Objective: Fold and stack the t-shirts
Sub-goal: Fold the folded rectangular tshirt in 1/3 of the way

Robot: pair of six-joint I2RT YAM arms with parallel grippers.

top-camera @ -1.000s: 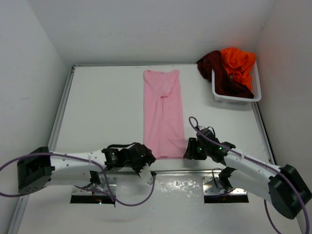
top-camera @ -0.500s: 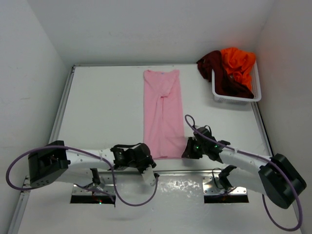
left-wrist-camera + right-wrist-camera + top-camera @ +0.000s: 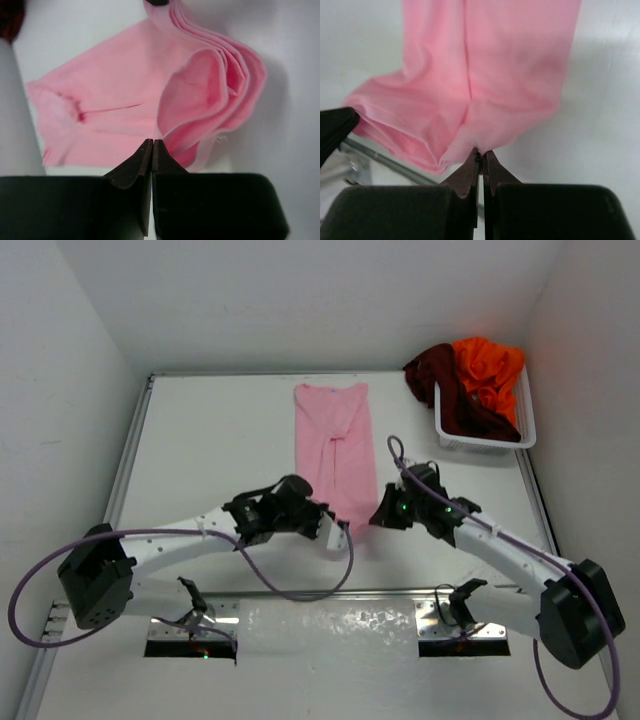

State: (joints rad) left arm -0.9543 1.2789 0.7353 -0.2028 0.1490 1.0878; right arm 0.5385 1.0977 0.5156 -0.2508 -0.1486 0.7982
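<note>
Left claw [image 3: 338,533] pinched tight on near-left corner of pink t-shirt [image 3: 335,440]; left wrist view shows left claw [image 3: 152,143] tips pressed together at the hem, pink t-shirt [image 3: 115,95] curling into layered folds just beyond them; right claw [image 3: 378,518] likewise clamped on near-right corner; right wrist view has right claw [image 3: 481,152] tips closed on the cloth edge, pink t-shirt [image 3: 510,60] sagging away from them in a loose pouch; both claws near each other, near hem held up off tabletop [image 3: 220,440] and bunched between them; rest of pink t-shirt lies flat as a long narrow strip in middle of tabletop, running away from the arms; maroon t-shirt [image 3: 455,400] and orange t-shirt [image 3: 490,368] crumpled together in white basket [image 3: 527,430] at far right corner; maroon draped over basket's left rim, orange on top toward the right; basket well apart from pink t-shirt.
</note>
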